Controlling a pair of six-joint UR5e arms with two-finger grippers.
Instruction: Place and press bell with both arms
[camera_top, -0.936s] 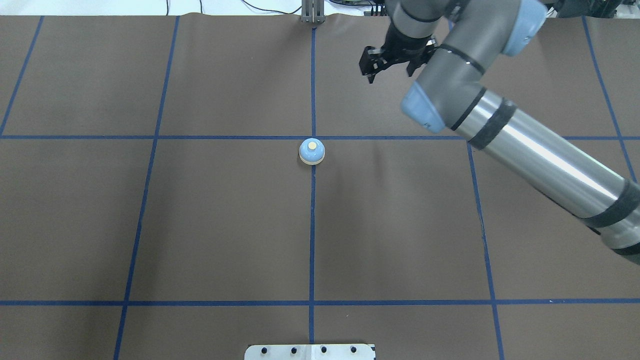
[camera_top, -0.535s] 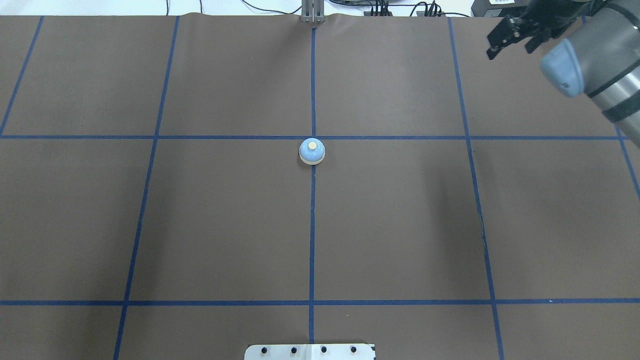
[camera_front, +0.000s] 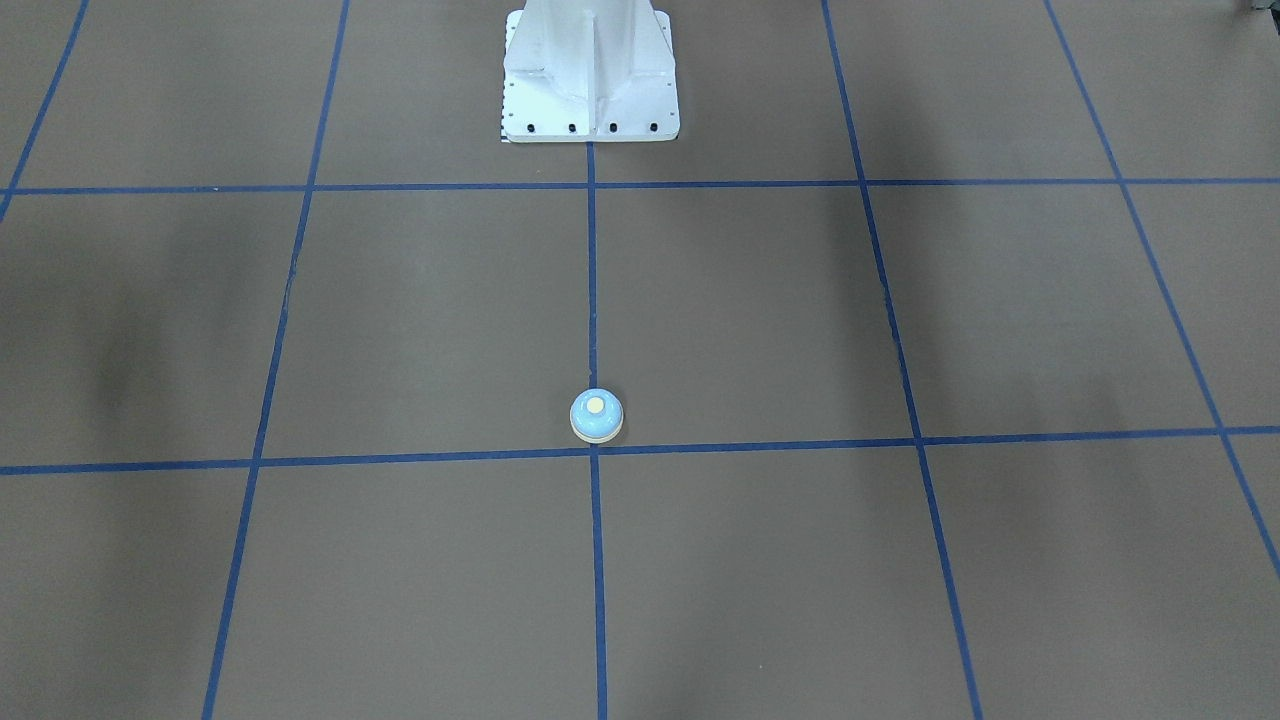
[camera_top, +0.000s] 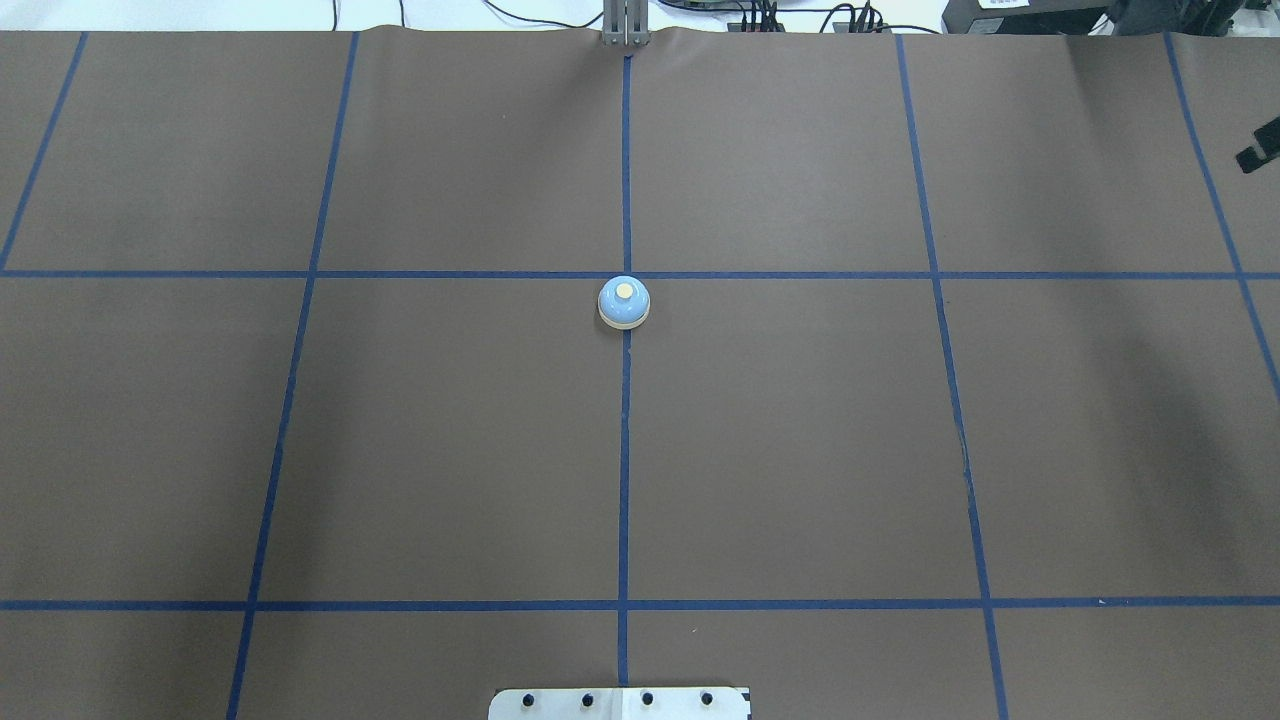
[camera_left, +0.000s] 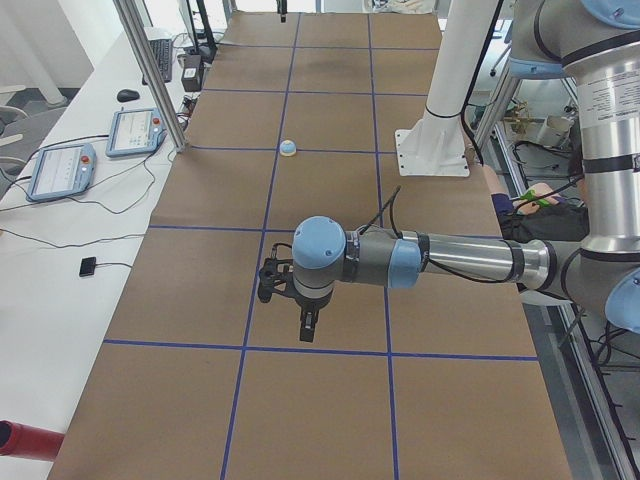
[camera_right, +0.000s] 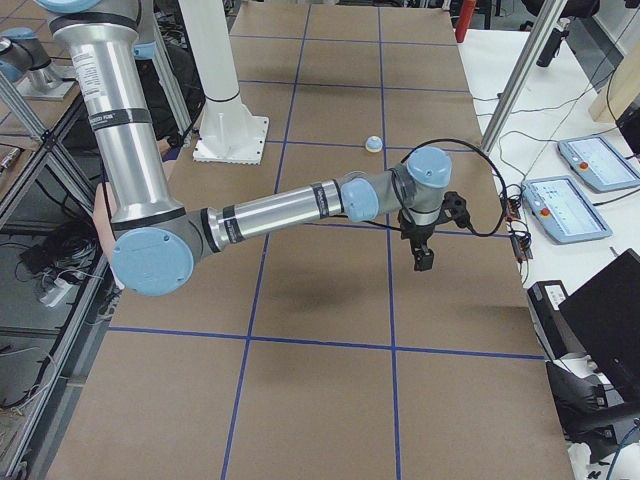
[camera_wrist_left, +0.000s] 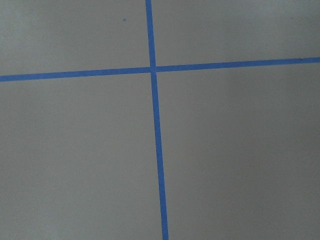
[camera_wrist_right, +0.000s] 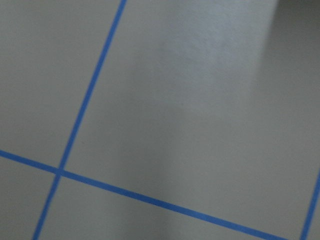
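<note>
Overhead exterior: the right black claw (camera_top: 1257, 153) has withdrawn to the edge, open, leaving the small light-blue domed bell (camera_top: 624, 302) placed on the brown worktop (camera_top: 800, 450).

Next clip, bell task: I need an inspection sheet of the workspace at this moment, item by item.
Surface: brown table cover with a blue tape grid, lying flat.
Job's things: bell upright on the centre tape line beside a crossing; nothing touches it.
Clutter: nothing seen.
Grippers: left gripper and right gripper hang above the cover toward opposite ends, both far from the bell; both are open.
Cables: black cable loops off the right wrist; wires run along the far edge.
Surroundings: white pedestal bolted at the robot's side; teach pendants on the white bench.
</note>
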